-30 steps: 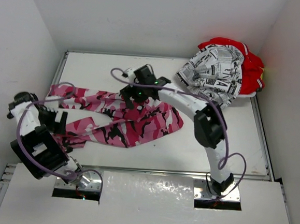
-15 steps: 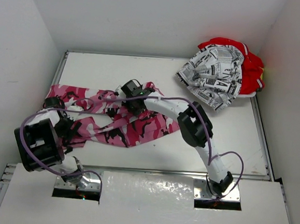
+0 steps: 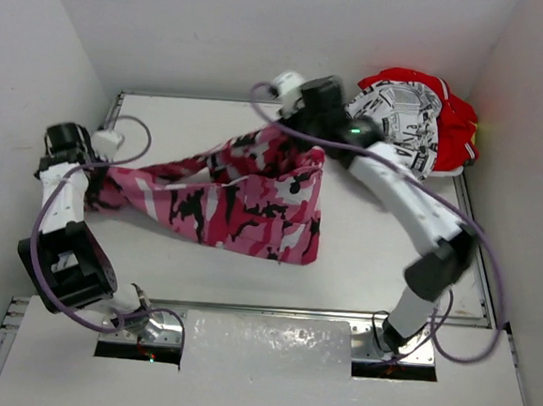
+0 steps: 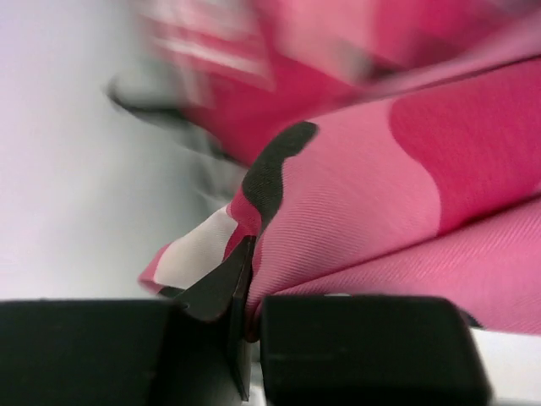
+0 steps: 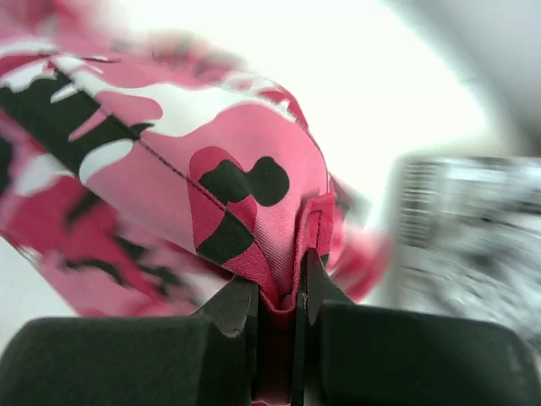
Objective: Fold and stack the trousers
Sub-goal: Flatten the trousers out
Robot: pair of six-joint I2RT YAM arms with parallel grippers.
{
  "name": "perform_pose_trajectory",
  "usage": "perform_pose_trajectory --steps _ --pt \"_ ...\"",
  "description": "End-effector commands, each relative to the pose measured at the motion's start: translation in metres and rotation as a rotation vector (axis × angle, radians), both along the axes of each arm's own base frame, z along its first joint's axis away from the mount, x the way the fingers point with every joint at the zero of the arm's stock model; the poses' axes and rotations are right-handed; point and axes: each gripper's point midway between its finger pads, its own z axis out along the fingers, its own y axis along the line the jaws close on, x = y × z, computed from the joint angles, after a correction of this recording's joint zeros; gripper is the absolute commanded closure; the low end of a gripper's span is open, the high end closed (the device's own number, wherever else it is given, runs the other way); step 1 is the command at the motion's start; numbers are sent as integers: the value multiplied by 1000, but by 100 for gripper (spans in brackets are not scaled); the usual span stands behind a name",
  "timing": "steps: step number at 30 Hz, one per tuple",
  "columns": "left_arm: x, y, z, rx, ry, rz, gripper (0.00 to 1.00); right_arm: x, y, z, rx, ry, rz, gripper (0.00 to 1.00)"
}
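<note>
The pink, white, black and crimson camouflage trousers (image 3: 253, 197) hang stretched between both arms, lifted off the white table (image 3: 381, 240). My left gripper (image 3: 97, 182) is shut on one end at the left; in the left wrist view the pink cloth (image 4: 380, 194) is pinched between the jaws (image 4: 249, 283). My right gripper (image 3: 300, 135) is shut on a folded edge near the back centre, and that hem (image 5: 287, 220) shows clamped in the jaws (image 5: 296, 283). The newsprint trousers (image 3: 400, 128) lie crumpled on the red trousers (image 3: 461, 124) at the back right corner.
White walls close the table at the back and both sides. The right arm's forearm (image 3: 413, 200) reaches across the right half of the table. A metal rail (image 3: 273, 308) runs along the near edge.
Both grippers have closed on the camouflage trousers and raised them. The right gripper swung toward the back right, the left gripper toward the back left, and the cloth is pulled taut.
</note>
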Motion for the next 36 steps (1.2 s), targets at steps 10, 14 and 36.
perform_pose_trajectory --steps 10,14,36 --pt "36 -77 212 -177 -461 -318 100 -84 -49 252 351 -452 224 100" --pt "29 -80 224 -172 -455 -323 100 -78 -38 256 370 -453 242 100" --pt "22 -53 63 -405 -61 3 100 22 17 34 265 122 -86 1"
